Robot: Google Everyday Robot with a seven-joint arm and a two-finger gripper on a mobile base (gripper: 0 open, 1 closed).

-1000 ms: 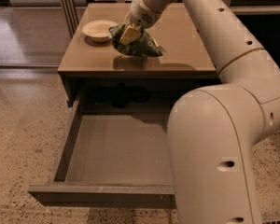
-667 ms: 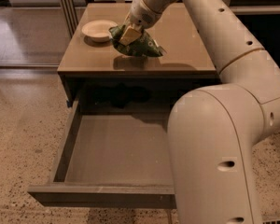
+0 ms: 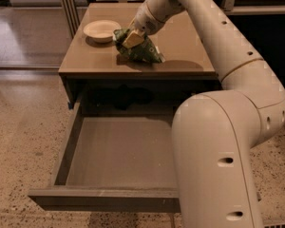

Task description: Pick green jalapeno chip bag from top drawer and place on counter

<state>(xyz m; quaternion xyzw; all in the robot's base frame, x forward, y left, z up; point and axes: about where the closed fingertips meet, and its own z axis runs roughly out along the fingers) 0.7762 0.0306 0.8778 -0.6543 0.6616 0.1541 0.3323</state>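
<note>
1. Markings: the wrinkled foil green jalapeno chip bag (image 3: 141,52) carries paler print, but none of its lettering can be read.
2. Position: the bag is held just over the glossy tan-brown square table (image 3: 180,46), towards its near edge and left of centre.
3. Orientation: its long axis runs diagonally, with the far-left end raised towards the hand and the near-right end pointing at the table's near edge.
4. Hand: the tan-tipped hand (image 3: 133,38) sits on the bag's far-left end. It is gripping the bag.
5. Neighbours: a shallow white round bowl (image 3: 101,30) stands just left of the bag, apart from it.
6. Drawer: the wide grey-brown top drawer (image 3: 118,151) stands pulled out below the table.
7. Arm: the cream jointed arm (image 3: 218,141) fills the near right.
</note>
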